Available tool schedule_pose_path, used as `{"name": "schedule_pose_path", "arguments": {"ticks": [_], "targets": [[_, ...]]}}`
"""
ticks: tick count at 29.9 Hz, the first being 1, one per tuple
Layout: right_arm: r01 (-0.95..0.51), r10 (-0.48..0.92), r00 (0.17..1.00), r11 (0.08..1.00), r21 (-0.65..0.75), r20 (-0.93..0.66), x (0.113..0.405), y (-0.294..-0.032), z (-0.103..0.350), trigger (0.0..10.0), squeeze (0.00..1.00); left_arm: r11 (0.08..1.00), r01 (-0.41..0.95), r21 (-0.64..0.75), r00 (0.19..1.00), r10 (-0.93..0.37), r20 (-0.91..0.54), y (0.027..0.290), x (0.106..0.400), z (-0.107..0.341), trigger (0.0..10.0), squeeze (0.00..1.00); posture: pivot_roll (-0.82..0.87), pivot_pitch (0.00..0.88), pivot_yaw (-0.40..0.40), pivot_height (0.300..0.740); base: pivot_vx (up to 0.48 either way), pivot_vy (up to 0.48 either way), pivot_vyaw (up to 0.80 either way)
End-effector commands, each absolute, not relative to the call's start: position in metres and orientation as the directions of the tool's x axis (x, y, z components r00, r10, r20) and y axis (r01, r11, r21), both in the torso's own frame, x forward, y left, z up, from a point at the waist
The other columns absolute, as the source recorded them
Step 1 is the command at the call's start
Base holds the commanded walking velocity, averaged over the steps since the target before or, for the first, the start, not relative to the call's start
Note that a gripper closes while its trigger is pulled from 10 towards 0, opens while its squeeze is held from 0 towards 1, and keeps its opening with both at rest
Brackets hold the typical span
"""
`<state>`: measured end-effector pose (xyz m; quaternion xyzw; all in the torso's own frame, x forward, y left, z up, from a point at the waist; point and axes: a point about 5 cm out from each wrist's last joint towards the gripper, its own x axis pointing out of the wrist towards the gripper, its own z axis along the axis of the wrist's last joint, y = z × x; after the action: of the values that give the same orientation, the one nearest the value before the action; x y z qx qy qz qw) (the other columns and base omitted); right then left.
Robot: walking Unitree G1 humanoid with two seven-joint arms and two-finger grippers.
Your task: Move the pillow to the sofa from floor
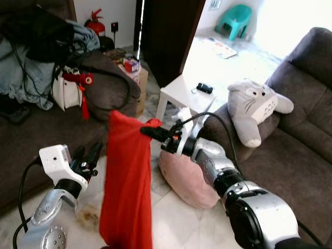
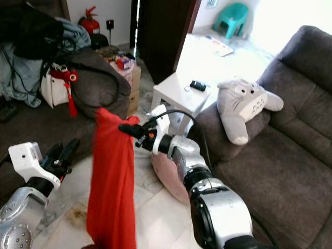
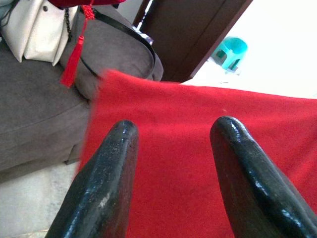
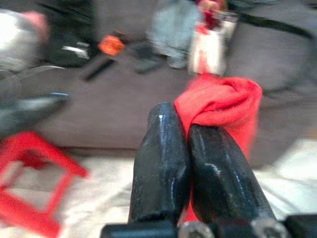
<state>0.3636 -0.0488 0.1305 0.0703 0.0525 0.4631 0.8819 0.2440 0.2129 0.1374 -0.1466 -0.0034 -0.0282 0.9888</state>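
Red fabric, a long limp cloth (image 1: 127, 181), hangs down from the right gripper (image 1: 148, 131), whose jaws are pressed together on the cloth's bunched top corner. The right arm reaches forward and across toward the robot's left, its forearm roughly level, so the cloth drapes almost to the pale tiled floor (image 1: 176, 223). The left gripper (image 1: 88, 154) is raised at the lower left with its elbow bent, jaws parted and holding nothing; in the left wrist view its two black fingers (image 3: 106, 183) point at the cloth's face just ahead. The pink round pillow (image 1: 181, 179) lies on the floor behind the right forearm, against the front of the dark grey sofa (image 1: 290, 150), on which a grey plush toy (image 1: 254, 106) sits.
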Motion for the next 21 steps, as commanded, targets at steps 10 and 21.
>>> {"name": "schedule_pose_path", "arguments": {"ticks": [10, 21], "targets": [[-0.56, 0.568, 0.821, 0.821, -0.113, 0.053, 0.39, -0.069, 0.17, 10.0, 0.0, 0.964, 0.031, -0.263, 1.0, -0.028, 0.012, 0.212, 0.245, 0.137, 10.0, 0.0, 0.33, 0.055, -0.224, 0.74, 0.0, 0.0, 0.0], [-0.299, 0.29, 0.954, 0.922, -0.247, -0.075, 0.393, -0.117, 0.144, 10.0, 0.0, 0.964, 0.025, -0.265, 1.0, -0.021, 0.019, 0.21, 0.246, 0.139, 10.0, 0.0, 0.32, 0.061, -0.221, 0.74, 0.0, 0.0, 0.0]]}}
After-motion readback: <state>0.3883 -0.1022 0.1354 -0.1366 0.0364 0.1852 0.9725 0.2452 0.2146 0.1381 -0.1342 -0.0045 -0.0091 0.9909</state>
